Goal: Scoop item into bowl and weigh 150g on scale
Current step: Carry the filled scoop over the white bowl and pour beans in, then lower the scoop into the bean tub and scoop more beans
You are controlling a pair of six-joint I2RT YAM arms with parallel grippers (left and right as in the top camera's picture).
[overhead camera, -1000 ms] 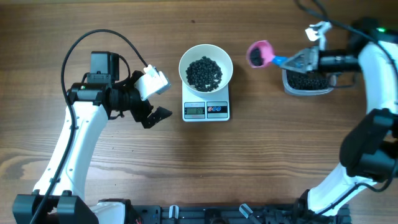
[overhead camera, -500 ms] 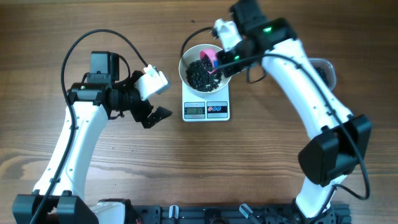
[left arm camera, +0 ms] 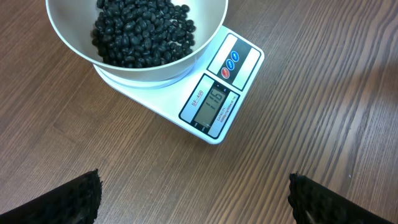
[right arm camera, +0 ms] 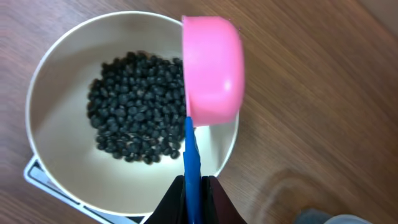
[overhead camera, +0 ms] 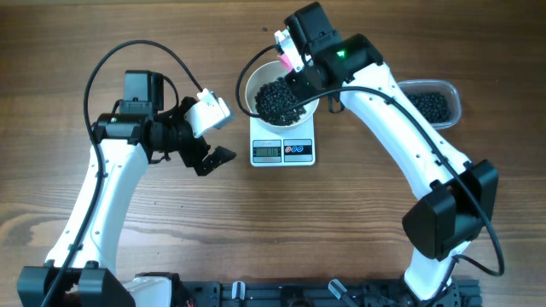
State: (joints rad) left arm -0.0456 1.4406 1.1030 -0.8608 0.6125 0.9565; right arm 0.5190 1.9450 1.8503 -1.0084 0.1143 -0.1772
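Pinches scoop (right arm camera: 211,68) handle in right hand (right arm camera: 193,186), cup tipped over bowl (right arm camera: 59,74) rim, tub (overhead camera: 456,102) off rightward; holds left hand (overhead camera: 217,135) spread.

Right arm (overhead camera: 401,128) and pink scoop (right arm camera: 211,68) hang over the bowl's (overhead camera: 249,89) far side; open counter (overhead camera: 281,230) in front of the scale (overhead camera: 294,151).
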